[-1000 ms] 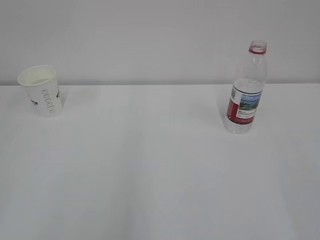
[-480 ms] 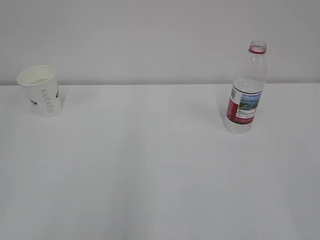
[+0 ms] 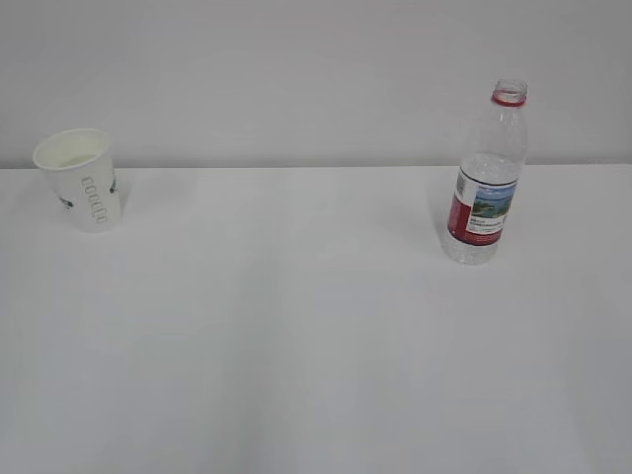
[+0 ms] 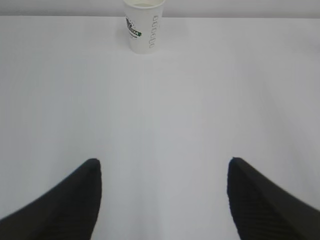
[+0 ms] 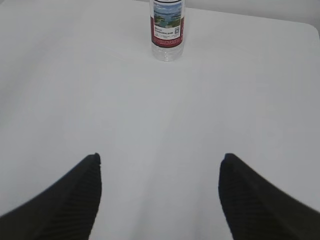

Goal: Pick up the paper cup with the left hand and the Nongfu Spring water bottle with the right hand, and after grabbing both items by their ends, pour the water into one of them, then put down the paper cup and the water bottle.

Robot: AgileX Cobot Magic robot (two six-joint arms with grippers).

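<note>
I'm at the approach: both grippers, left point(image 4: 162, 172) and right point(image 5: 160, 167), have fingers spread wide around nothing. Next I'd judge each needs driving forward, to the paper cup point(image 4: 144, 26) and the water bottle point(image 5: 167, 29), both well ahead on the table point(image 3: 296, 326)

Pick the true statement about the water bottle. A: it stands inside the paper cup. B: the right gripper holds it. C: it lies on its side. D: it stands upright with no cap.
D: the Nongfu Spring water bottle stands upright on the table with its mouth open above the red neck ring, and nothing touches it.
</note>
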